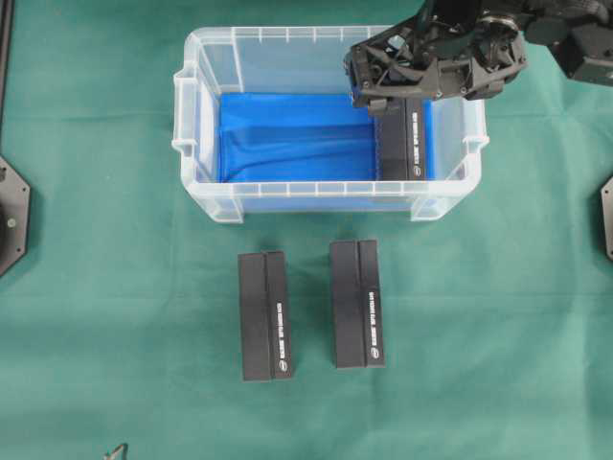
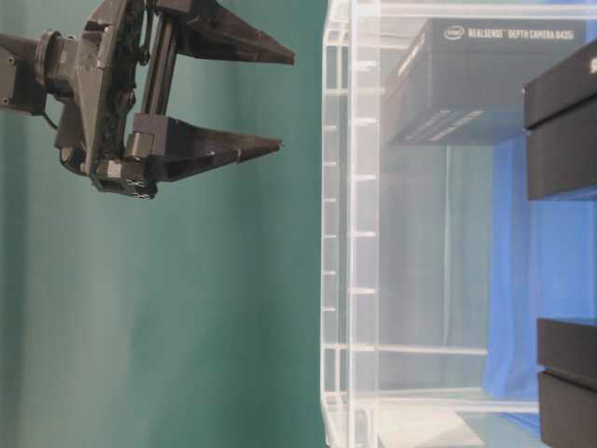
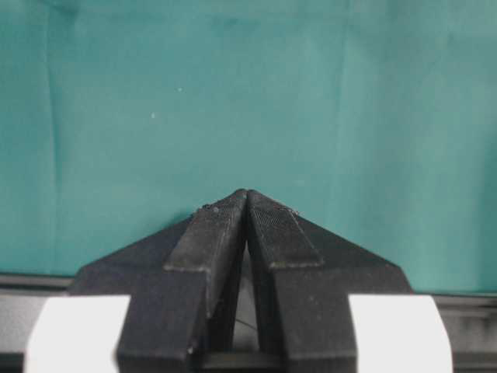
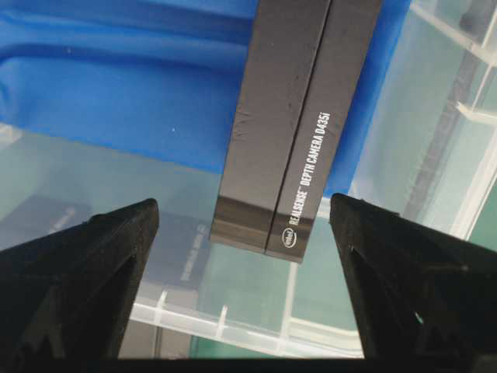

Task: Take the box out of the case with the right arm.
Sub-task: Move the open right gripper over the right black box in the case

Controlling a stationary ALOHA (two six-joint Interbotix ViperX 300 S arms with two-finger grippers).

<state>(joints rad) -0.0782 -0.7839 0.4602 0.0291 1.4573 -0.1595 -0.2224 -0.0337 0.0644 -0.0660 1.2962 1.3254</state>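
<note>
The right gripper [image 4: 245, 287] hangs wide open over the box [image 4: 291, 124] at the right end of the case [image 1: 206, 86], and next should drop around it.

You have a table covered with a green cloth [image 1: 96, 287]. The big clear case [image 1: 326, 196] sits right on the cloth, near the far side. In front of it, two black boxes lie flat on the cloth. The left black box [image 1: 265, 315] and the right black box [image 1: 357, 303] lie side by side with a gap between them. Both are apart from the case. Each has small white writing along one long side.
</note>
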